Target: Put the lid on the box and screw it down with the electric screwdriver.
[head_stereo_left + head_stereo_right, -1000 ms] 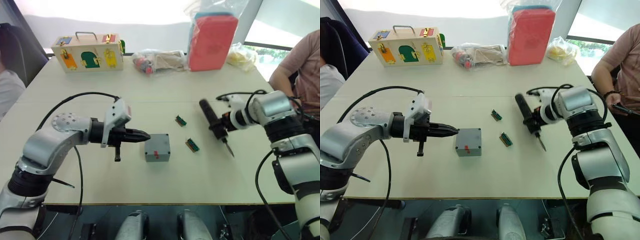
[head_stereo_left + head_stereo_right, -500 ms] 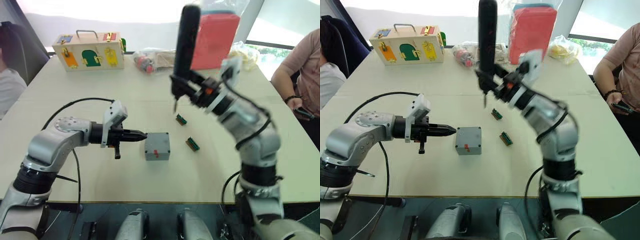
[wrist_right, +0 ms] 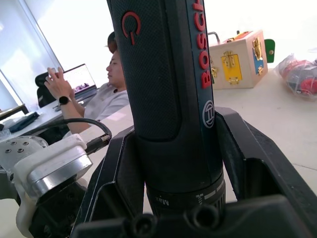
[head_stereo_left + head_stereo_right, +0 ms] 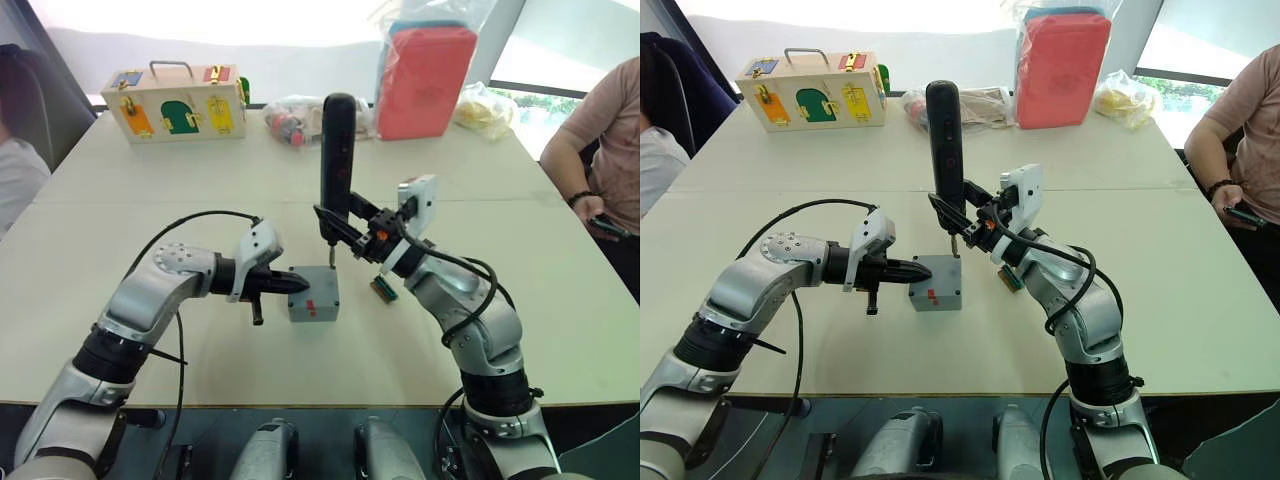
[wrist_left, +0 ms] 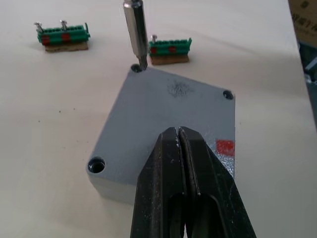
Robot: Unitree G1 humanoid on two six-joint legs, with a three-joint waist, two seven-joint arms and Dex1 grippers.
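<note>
The grey box (image 4: pixel 313 305) stands mid-table with a small red mark (image 5: pixel 225 147) on its side. The flat grey lid (image 5: pixel 168 109) sits on top of it, with screw holes open at its corners. My left gripper (image 5: pixel 177 133) is shut and empty, its tips over the middle of the lid. My right gripper (image 4: pixel 362 226) is shut on the electric screwdriver (image 4: pixel 337 160) and holds it upright. Black fingers (image 3: pixel 111 178) clamp its dark body (image 3: pixel 168 74). The metal bit (image 5: pixel 135 29) points down into the lid's corner hole furthest from my left gripper.
Two green terminal blocks (image 5: pixel 63 37) (image 5: pixel 170 48) lie just beyond the box. Along the far edge stand a wooden box with coloured latches (image 4: pixel 178 103), plastic bags (image 4: pixel 300 120) and a red pack (image 4: pixel 425 80). One person sits at the right (image 4: pixel 600 140), another at the left (image 4: pixel 15 170).
My right arm has swung the screwdriver in from the table's right, turned it upright and lowered its bit to the lid's corner. My left gripper has closed in on the box.
</note>
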